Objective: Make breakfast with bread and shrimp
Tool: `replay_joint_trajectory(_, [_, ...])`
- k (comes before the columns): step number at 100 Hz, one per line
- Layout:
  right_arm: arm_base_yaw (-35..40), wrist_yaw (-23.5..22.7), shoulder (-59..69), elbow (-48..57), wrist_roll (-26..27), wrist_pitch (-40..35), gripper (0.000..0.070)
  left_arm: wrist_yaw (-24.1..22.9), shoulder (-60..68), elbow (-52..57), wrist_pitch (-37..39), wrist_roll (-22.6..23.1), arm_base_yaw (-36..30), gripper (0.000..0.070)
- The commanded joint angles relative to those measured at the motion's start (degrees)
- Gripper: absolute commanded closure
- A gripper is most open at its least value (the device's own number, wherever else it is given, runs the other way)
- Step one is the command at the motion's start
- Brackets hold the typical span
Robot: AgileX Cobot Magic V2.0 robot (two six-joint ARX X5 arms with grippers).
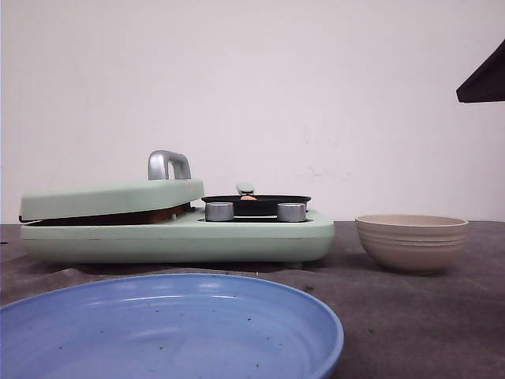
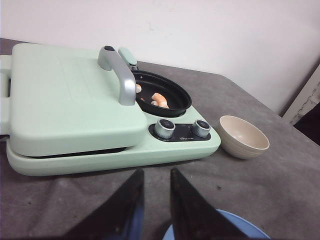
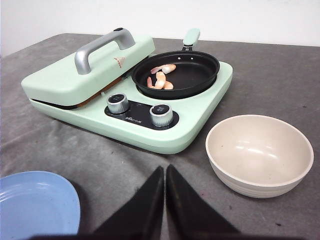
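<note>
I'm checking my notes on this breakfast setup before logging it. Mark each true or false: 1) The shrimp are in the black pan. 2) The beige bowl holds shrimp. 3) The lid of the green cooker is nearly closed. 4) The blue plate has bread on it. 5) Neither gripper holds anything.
1) True: the shrimp lie in the black pan.
2) False: the beige bowl is empty.
3) True: the lid of the green cooker sits low, leaving only a thin gap.
4) False: the blue plate is bare.
5) True: the left gripper and right gripper hold nothing.
</note>
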Motion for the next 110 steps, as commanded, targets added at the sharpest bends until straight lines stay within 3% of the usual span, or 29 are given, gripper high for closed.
replay_joint_trajectory(1, [0.44, 0.11, 0.11, -0.02, 0.35, 0.74, 0.07, -1.97, -0.15, 0.52, -0.92, -0.26, -0.02, 0.0661])
replay_joint_trajectory(11, [0.44, 0.11, 0.11, -0.02, 0.37, 0.72, 0.07, -7.61, -2.32, -0.96, -1.51, 0.87, 1.46, 0.0661])
replay_joint_trajectory(22, [0.44, 0.13, 0.15, -0.02, 0.37, 0.72, 0.07, -14.53, -3.45, -5.31, 8.26, 12.22, 4.94, 0.0661])
replay_joint_trajectory(29, [0.44, 0.09, 0.11, -0.02, 0.37, 0.55, 0.07, -15.1, -3.45, -7.67, 12.66, 18.03, 7.8, 0.0661])
replay_joint_trajectory(36, [0.44, 0.11, 0.09, 0.0, 0.35, 1.01, 0.07, -14.8, -3.45, -9.88, 15.12, 20.79, 10.8, 0.0661])
replay_joint_trajectory(51, [0.44, 0.11, 0.09, 0.0, 0.35, 0.96, 0.07, -11.61, -3.45, -16.55, 20.24, 20.9, 16.59, 0.0661])
replay_joint_trajectory(68, [0.44, 0.11, 0.11, 0.0, 0.37, 0.96, 0.07, -11.21, -3.45, -16.37, 9.97, 20.31, 18.51, 0.0661])
replay_joint_trajectory(110, [0.44, 0.09, 0.11, 0.0, 0.37, 0.96, 0.07, -10.91, -3.34, -16.35, 10.34, 19.67, 18.45, 0.0661])
